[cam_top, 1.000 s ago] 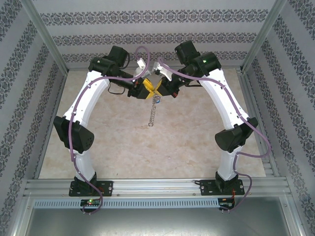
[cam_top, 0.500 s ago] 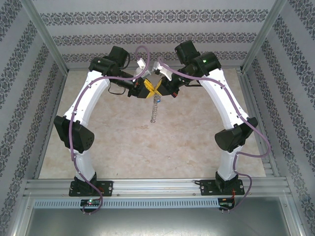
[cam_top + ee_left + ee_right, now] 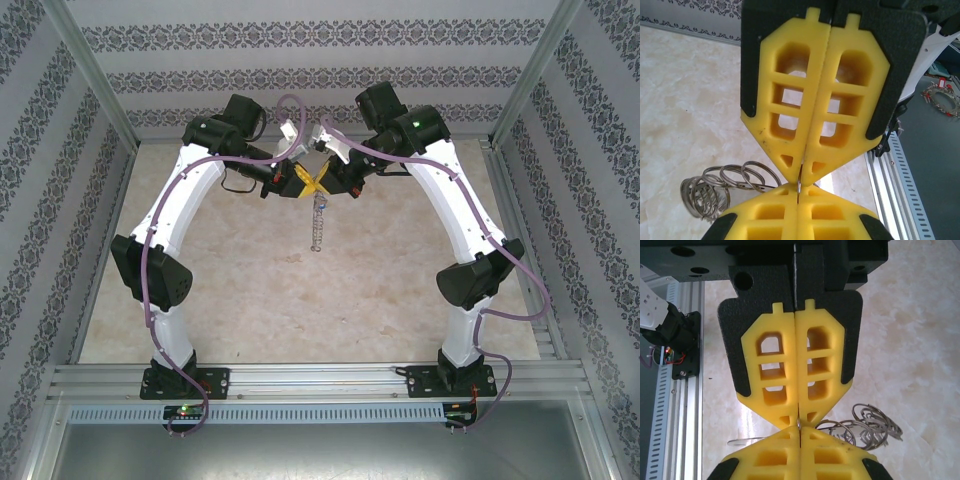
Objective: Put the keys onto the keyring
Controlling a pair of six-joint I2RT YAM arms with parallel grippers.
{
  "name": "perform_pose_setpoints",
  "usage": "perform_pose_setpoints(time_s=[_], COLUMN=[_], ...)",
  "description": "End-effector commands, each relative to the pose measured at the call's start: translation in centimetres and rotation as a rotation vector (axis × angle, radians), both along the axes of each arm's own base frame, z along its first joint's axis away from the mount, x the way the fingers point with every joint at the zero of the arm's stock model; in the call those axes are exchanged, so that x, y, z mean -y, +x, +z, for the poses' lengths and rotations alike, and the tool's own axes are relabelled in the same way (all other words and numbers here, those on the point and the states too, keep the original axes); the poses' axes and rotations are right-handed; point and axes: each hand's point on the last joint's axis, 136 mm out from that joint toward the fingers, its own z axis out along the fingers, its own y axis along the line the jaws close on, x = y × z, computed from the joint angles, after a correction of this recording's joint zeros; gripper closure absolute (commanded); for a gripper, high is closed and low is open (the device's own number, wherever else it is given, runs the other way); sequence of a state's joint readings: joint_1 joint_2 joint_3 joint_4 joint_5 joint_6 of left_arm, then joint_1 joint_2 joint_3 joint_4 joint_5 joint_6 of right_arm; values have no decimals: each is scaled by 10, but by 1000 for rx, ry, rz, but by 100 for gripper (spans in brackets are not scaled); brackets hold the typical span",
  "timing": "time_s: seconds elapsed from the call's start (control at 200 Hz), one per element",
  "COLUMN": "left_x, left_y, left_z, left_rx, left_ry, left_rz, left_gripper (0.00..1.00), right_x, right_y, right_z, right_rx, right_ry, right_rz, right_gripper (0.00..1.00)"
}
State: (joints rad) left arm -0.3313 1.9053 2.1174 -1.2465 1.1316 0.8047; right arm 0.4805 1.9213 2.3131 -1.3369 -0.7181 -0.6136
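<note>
Two grippers meet tip to tip over the bench (image 3: pixel 230 290) in the top view, left gripper (image 3: pixel 308 186) and right gripper (image 3: pixel 326 186). The keyring (image 3: pixel 316 230) hangs beneath them, its long axis pointing toward the arm bases.

Left wrist view: left fingers (image 3: pixel 790 125) are closed, pinching a thin ring wire, with coils trailing left.

Right wrist view: right fingers (image 3: pixel 775 370) likewise clamp it, so both arms are equally near.

No text, label, brand, number or sign can be read on anything here
</note>
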Motion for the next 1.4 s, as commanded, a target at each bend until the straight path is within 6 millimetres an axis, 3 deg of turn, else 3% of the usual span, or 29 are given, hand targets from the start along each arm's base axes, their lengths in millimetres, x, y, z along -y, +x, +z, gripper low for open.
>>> perform_pose_setpoints(time_s=[0.0,0.18,0.35,0.57,0.779,0.954,1.394], left_x=[15,15,14,15,16,15,16], left_y=[-9,-5,-2,1,4,3,3], left_z=[15,19,23,31,37,42,47], left_rx=[20,53,66,88,99,104,108], left_ry=[-76,-90,-99,-118,-129,-135,-145], left_rz=[-60,-40,-26,-12,3,7,11], left_gripper=[100,100,100,100,100,100,100], right_x=[-11,4,27,48,34,28,18], right_y=[1,6,7,5,-8,-5,2], right_z=[5,24,40,34,7,-14,-17], right_rx=[22,20,21,-25,-103,-141,-167], right_ry=[29,140,290,434,443,437,461], right_rz=[26,-38,-117,-203,-180,-195,-169], right_gripper=[100,66,53,46,39,38,45])
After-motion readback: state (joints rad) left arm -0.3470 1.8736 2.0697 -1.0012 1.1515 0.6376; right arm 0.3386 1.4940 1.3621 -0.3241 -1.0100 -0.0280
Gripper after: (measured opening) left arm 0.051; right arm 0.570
